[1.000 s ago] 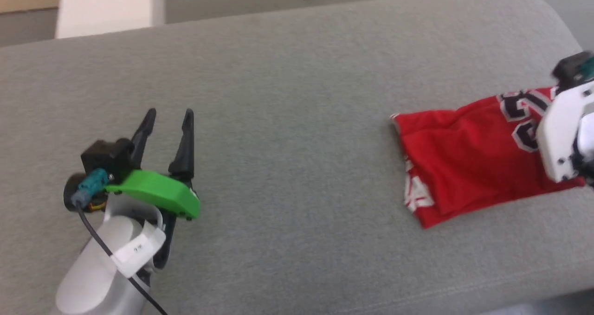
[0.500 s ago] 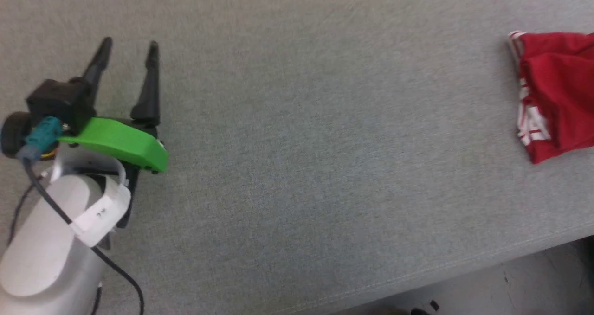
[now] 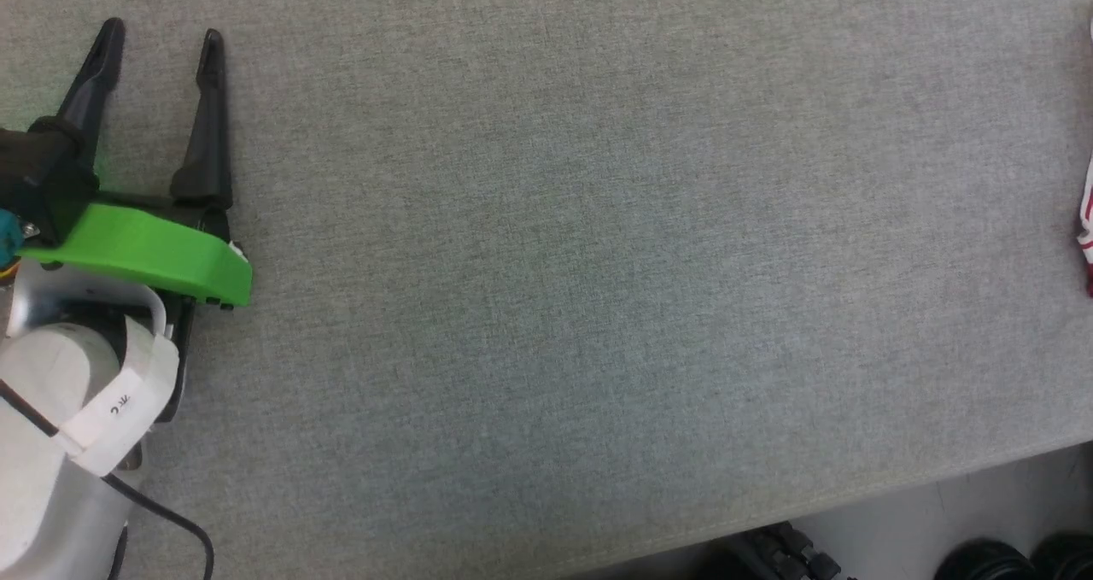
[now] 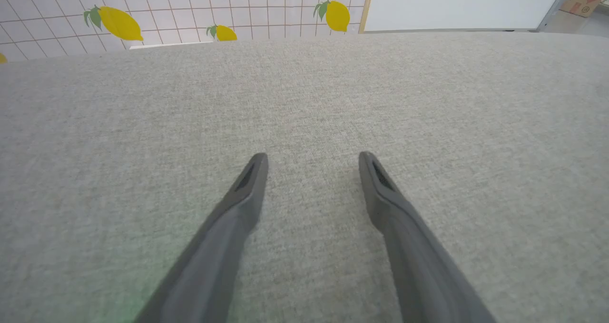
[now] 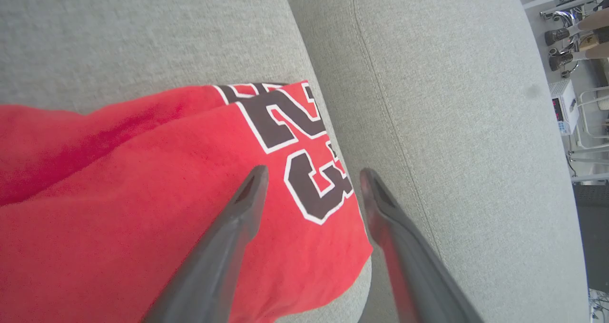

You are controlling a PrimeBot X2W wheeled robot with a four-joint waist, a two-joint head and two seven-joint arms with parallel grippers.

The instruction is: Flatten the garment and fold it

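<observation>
The garment [image 5: 142,180] is a red jersey with black, white-edged number print. It lies folded on the grey cushion, its edge by a seam. My right gripper [image 5: 314,171] hovers just over that printed corner, open, with nothing pinched between its fingers. In the head view only a red and white sliver of the garment [image 3: 1088,221] shows at the right edge. My left gripper [image 3: 160,35] stands far to the left over bare cushion, open and empty, as the left wrist view confirms [image 4: 312,157].
The grey sofa cushion [image 3: 555,264] spans the head view; its front edge [image 3: 854,495] runs along the lower right, with floor and dark wheels [image 3: 982,559] below. A seam [image 5: 380,104] separates two cushions beside the garment. A lemon-patterned tiled wall [image 4: 190,9] stands behind.
The head camera has swung left and down, so the garment slid to the picture's right edge and the right wrist passed out of frame. My left gripper stays open.
</observation>
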